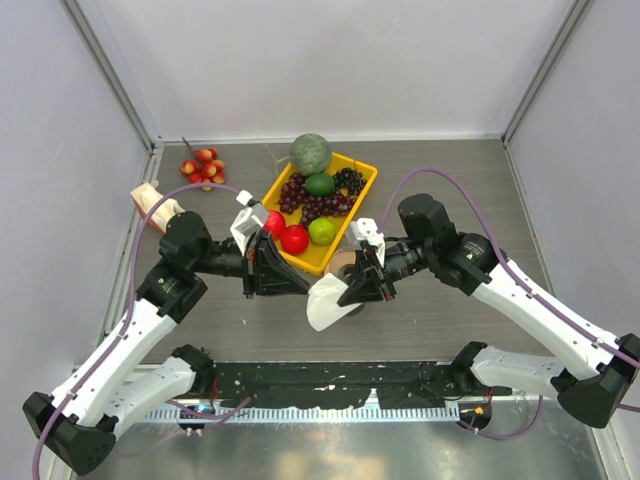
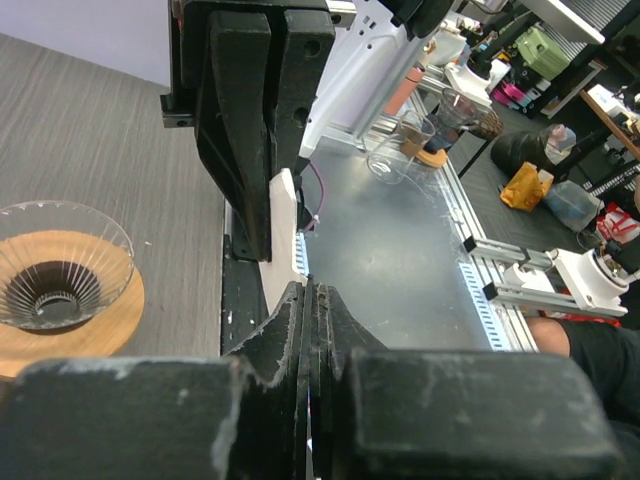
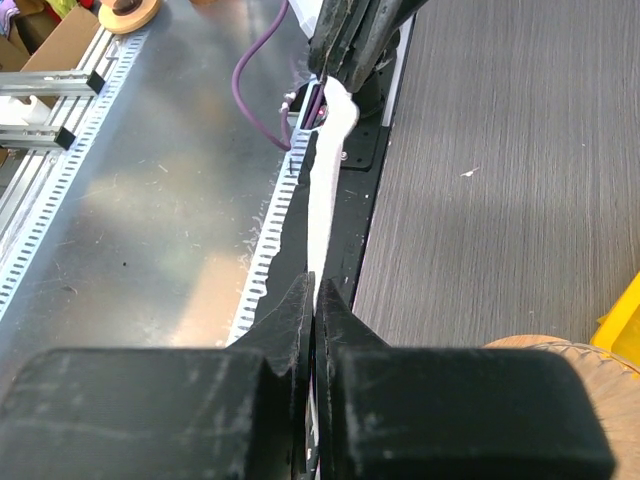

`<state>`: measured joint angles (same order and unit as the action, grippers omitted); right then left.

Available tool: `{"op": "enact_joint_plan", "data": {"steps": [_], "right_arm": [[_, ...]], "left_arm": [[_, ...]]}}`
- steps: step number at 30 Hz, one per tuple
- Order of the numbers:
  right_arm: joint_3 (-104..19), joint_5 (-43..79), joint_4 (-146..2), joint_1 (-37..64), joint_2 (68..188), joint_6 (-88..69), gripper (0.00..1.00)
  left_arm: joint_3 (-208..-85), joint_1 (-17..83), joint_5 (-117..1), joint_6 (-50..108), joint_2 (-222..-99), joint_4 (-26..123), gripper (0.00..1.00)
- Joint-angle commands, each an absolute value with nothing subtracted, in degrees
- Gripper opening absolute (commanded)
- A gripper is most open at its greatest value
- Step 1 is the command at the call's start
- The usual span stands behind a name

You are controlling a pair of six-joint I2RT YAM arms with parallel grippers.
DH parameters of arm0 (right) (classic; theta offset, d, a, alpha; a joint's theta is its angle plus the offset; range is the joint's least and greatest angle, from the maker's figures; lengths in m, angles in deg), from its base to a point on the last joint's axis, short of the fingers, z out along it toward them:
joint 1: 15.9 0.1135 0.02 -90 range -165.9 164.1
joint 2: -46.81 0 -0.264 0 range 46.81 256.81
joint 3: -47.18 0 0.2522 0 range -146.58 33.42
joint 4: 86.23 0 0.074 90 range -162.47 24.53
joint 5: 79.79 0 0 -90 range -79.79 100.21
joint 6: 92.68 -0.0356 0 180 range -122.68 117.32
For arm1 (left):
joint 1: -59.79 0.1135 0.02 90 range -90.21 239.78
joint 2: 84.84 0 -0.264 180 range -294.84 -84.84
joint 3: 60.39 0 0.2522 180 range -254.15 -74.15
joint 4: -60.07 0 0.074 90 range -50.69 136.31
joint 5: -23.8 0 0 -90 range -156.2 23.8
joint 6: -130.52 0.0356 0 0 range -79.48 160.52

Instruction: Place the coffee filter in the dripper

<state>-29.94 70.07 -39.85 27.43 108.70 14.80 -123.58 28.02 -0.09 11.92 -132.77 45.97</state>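
Currently the left gripper (image 2: 308, 296) and right gripper (image 3: 315, 290) both pinch the coffee filter (image 1: 325, 302) at centre frame. The dripper (image 2: 60, 262), just behind the filter and right gripper, sits empty, so placing remains.

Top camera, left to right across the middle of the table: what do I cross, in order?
beige bundle → left gripper → coffee filter → right gripper. The yellow tray spans several of these, so it has no place in the order.
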Motion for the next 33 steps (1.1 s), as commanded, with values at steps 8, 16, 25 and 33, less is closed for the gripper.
{"op": "enact_joint_plan", "data": {"steps": [8, 16, 25, 33], "right_arm": [[-31.1, 68.93, -38.55, 28.04, 107.89, 16.83, 0.05], [-31.01, 68.22, -36.96, 28.13, 106.84, 18.15, 0.05], [-31.36, 68.57, -37.31, 28.31, 107.54, 17.62, 0.05], [-31.27, 68.48, -37.93, 28.39, 107.89, 17.36, 0.05]], "left_arm": [[-123.37, 27.79, 0.95, 9.67, -133.19, 49.65, 0.01], [-123.37, 27.97, -0.01, 13.45, -132.66, 43.67, 0.33], [-123.72, 27.27, -0.54, 13.71, -133.8, 43.58, 0.35], [-123.72, 26.83, -0.46, 14.33, -133.71, 43.5, 0.17]]}}
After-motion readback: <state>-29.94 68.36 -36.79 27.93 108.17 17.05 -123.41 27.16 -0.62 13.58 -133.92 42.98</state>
